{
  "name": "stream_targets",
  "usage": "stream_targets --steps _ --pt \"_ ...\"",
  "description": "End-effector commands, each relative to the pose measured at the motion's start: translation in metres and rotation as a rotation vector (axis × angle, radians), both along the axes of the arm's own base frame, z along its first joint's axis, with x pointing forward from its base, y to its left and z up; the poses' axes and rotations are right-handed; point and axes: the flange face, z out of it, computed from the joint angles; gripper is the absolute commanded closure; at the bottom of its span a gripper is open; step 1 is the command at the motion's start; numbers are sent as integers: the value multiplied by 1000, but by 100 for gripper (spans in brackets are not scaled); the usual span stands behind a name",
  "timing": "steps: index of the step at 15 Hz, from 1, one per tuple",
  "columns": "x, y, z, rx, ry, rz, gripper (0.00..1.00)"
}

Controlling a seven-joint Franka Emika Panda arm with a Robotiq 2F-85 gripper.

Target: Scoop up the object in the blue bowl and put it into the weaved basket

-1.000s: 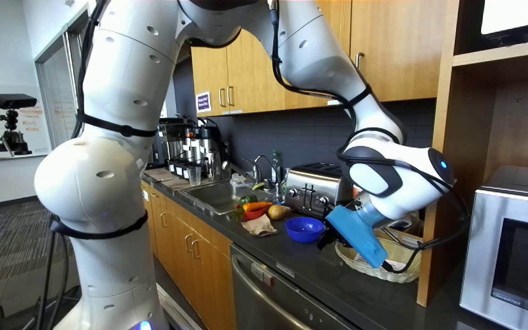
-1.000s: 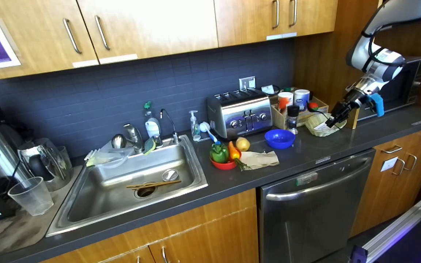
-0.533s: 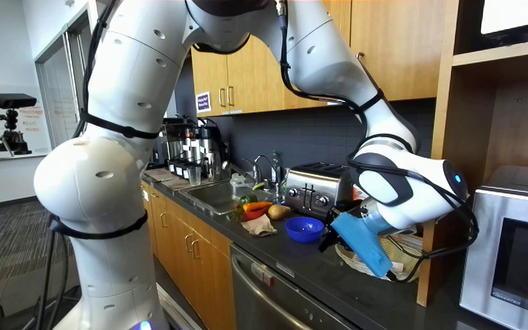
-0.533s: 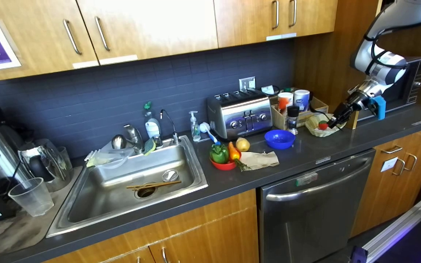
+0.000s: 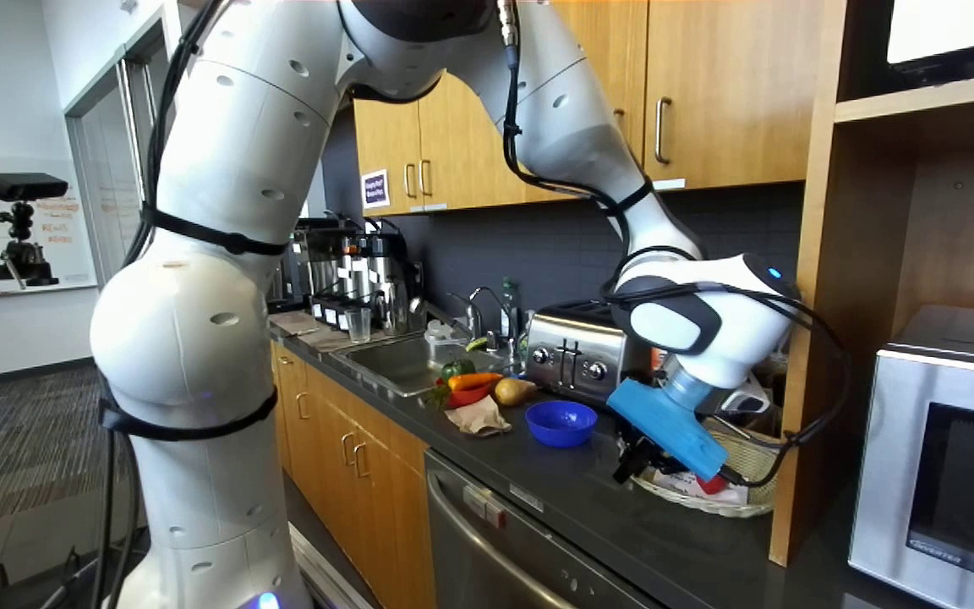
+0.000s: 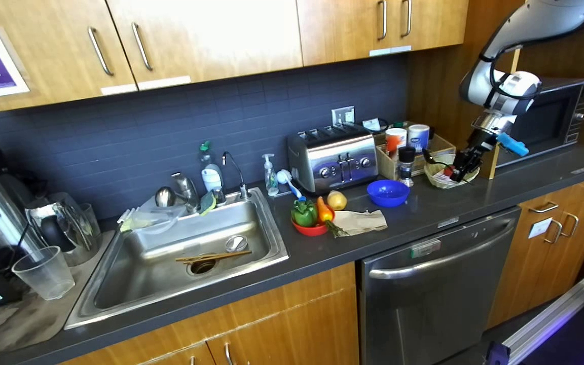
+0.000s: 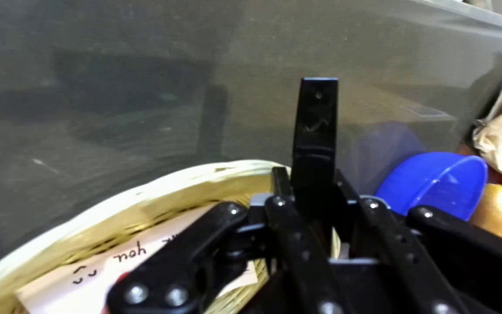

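Along the dark worktop (image 5: 529, 469), in an exterior view, the blue bowl (image 5: 561, 423) stands back from the front edge, nothing red inside, and the red lump (image 5: 712, 485) lies in the woven basket (image 5: 728, 510): transfer apparently done. In an exterior view a black spoon (image 6: 429, 158) reaches from the gripper (image 6: 457, 177) over the basket; putting it away may remain. The lump shows as a rounded red patch, partly hidden. In the wrist view the jaws pinch the spoon's handle (image 7: 315, 122).

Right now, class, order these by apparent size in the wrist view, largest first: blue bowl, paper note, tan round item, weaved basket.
1. Weaved basket, cropped but clearly largest
2. Paper note, partly hidden
3. Blue bowl
4. Tan round item
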Motion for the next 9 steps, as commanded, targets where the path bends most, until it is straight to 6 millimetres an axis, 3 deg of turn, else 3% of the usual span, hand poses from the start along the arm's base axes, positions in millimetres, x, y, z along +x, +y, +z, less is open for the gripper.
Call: stream_targets --steps 1,9 --pt "2 20 16 -164 77 -24 94" --pt "-3 27 23 -317 201 -22 94"
